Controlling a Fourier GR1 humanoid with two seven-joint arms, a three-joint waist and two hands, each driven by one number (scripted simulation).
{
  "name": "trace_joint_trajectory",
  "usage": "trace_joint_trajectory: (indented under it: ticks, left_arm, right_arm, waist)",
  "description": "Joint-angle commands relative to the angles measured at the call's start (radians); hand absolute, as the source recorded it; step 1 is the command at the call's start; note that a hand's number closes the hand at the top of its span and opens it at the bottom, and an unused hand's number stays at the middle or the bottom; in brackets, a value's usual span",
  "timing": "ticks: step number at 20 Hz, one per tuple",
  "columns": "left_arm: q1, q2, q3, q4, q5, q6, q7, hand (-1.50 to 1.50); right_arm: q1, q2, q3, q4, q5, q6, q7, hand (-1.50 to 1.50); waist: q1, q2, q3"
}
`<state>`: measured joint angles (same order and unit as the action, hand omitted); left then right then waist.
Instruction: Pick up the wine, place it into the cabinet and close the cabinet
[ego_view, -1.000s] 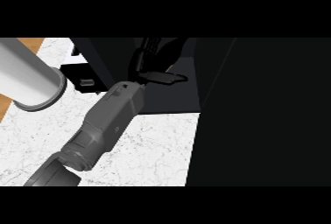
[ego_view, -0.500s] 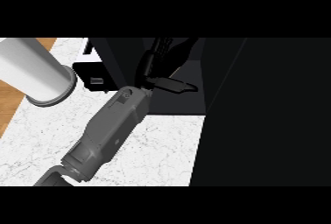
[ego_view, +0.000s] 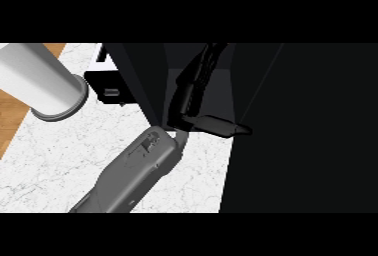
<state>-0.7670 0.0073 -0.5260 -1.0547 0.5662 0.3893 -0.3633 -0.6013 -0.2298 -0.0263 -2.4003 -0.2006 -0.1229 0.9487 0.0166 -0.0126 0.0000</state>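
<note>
My left hand (ego_view: 193, 95) reaches from its grey forearm (ego_view: 136, 170) into the dark cabinet (ego_view: 295, 125) at the centre. Its fingers lie long and straight toward the top of the view, and the thumb (ego_view: 220, 125) sticks out to the right. Nothing shows between thumb and fingers. I cannot make out a wine bottle anywhere; the cabinet's inside is too dark. A pale cylinder stands on the counter at the upper left. The black part (ego_view: 111, 87) beside its end is the front of an appliance, partly hidden behind the cabinet's edge.
White marble counter (ego_view: 59, 160) fills the lower left. A strip of wooden floor (ego_view: 15, 125) runs along the left edge. The cabinet's dark panels take up the whole right half of the view.
The left wrist and thumb have slid lower and to the right in the view, and the fingers now show longer and straighter. The pale cylinder has shifted slightly right.
</note>
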Motion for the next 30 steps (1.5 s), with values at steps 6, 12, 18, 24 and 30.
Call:
trace_joint_trajectory:
  ticks: [6, 12, 18, 24, 30]
  left_arm:
    - [0.214, -0.006, -0.19, -0.442, -0.042, 0.307, 0.115, -1.5]
    - [0.413, -0.006, -0.286, -0.609, -0.093, 0.356, 0.073, 1.5]
    - [0.631, 0.172, -0.356, -0.823, -0.085, 0.251, 0.07, 1.5]
    - [0.737, 0.303, -0.323, -0.954, -0.072, 0.164, 0.048, 1.5]
    - [0.887, 0.481, -0.253, -1.058, 0.004, 0.014, -0.015, 1.5]
  right_arm:
    - [-0.05, -0.021, 0.001, -0.042, -0.028, -0.019, 0.064, -1.5]
    - [0.006, -0.012, 0.032, -0.091, 0.023, -0.037, 0.062, -1.5]
    - [-0.062, -0.032, -0.005, -0.022, -0.007, -0.04, 0.068, -1.5]
    - [-0.05, -0.006, 0.082, -0.054, -0.076, -0.019, 0.113, 1.5]
    - [0.017, 0.044, 0.189, -0.085, -0.117, 0.043, 0.03, 1.5]
  waist:
    - [-0.008, 0.002, 0.0]
    - [-0.014, 0.007, 0.0]
    - [-0.011, 0.009, -0.001]
    - [-0.009, 0.008, -0.001]
    - [0.0, 0.009, -0.001]
